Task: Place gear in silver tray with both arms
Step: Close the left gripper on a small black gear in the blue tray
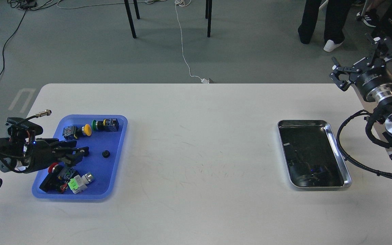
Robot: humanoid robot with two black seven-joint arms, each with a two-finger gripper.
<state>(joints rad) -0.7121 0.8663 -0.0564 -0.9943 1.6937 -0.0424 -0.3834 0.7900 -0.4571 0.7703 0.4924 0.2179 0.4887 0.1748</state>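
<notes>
Two trays: blue tray point(116, 170) w/ switches + gear point(106, 153), silver tray point(339, 149) bare, left hand point(80, 153) unclear, right hand point(361, 56) spread.

silver tray point(339, 152): 1 | blue tray point(117, 160): 1 | arms: 2

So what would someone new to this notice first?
Probably the blue tray at the table's left, cluttered with colourful push-buttons and a small black gear, with the left gripper reaching over it. Next, the empty silver tray shining at the right, and the right gripper raised behind it, fingers spread.
</notes>
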